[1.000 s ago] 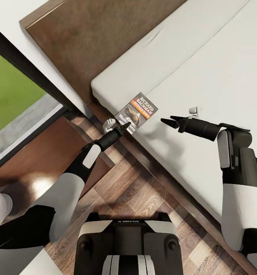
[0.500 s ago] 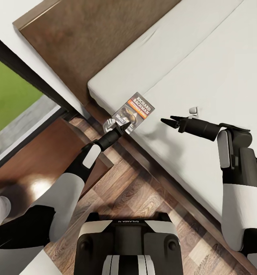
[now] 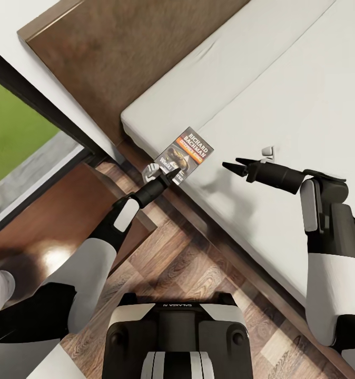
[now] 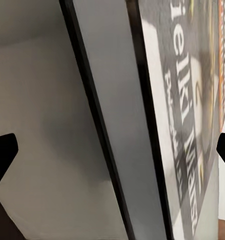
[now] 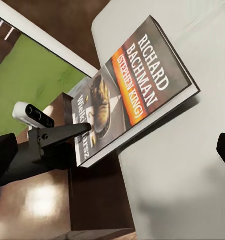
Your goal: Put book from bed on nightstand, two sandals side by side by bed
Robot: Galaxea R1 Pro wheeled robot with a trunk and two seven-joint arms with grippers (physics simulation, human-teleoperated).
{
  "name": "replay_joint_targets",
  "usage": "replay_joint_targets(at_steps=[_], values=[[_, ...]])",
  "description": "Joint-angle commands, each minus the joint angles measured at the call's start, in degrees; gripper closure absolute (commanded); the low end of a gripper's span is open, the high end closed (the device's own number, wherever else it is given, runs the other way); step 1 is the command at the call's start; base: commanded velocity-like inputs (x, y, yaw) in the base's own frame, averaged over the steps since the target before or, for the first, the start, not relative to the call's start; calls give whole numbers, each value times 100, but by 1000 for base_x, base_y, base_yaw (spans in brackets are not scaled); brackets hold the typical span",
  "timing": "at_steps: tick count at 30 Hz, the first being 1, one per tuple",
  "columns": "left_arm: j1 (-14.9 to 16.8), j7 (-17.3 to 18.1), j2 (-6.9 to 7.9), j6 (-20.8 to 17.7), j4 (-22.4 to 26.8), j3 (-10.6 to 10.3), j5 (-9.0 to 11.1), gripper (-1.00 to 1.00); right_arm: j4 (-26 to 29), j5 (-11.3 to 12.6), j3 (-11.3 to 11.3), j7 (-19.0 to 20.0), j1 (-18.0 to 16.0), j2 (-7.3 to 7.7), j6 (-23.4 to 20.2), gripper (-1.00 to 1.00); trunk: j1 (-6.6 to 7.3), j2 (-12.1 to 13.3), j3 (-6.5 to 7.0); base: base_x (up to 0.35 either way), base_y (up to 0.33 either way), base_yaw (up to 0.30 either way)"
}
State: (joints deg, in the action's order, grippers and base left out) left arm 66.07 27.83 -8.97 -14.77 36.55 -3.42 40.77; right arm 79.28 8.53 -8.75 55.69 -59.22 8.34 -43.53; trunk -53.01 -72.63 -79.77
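Observation:
The book [image 3: 187, 153], a thin paperback with a dark cover and an orange band, hangs tilted just above the corner of the bed's light-grey mattress [image 3: 283, 95]. My left gripper [image 3: 173, 175] is open around its lower edge. In the right wrist view one finger of the left gripper [image 5: 67, 132] lies across the cover of the book [image 5: 137, 95], which casts a shadow on the mattress. In the left wrist view the book [image 4: 187, 115] lies close up between the dark fingertips [image 4: 3, 150]. My right gripper [image 3: 233, 166] hovers open over the mattress, a short way right of the book. The sandals are out of view.
The dark wood headboard [image 3: 125, 52] runs along the back. The nightstand [image 3: 56, 221], a brown flat-topped cabinet, stands to the left under my left arm. A dark-framed window [image 3: 19, 126] with green outside is at the far left. Wood-plank floor [image 3: 198, 263] lies between my base and the bed frame.
The whole view has shifted slightly left, so the camera moved. The book stays between the open fingers of my left gripper and the right arm holds its place.

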Motion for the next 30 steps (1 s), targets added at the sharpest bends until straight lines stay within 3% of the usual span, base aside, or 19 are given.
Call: replay_joint_targets(at_steps=[1,2,23,30], values=[[0,3,0,-52,2,-1,61,-100,0,17,-5,10,-2,1,-25,-100,0,-2,-2,0,0,0],[1,3,0,-52,2,-1,62,100,0,17,-6,11,-2,1,-21,-100,0,-2,-2,0,0,0],[2,77,32,161,26,25,71,100,0,17,-12,12,-2,1,-16,-100,0,-2,-2,0,0,0],[-4,98,38,427,53,26,72,100,0,17,-12,12,-2,1,-16,-100,0,-2,-2,0,0,0]])
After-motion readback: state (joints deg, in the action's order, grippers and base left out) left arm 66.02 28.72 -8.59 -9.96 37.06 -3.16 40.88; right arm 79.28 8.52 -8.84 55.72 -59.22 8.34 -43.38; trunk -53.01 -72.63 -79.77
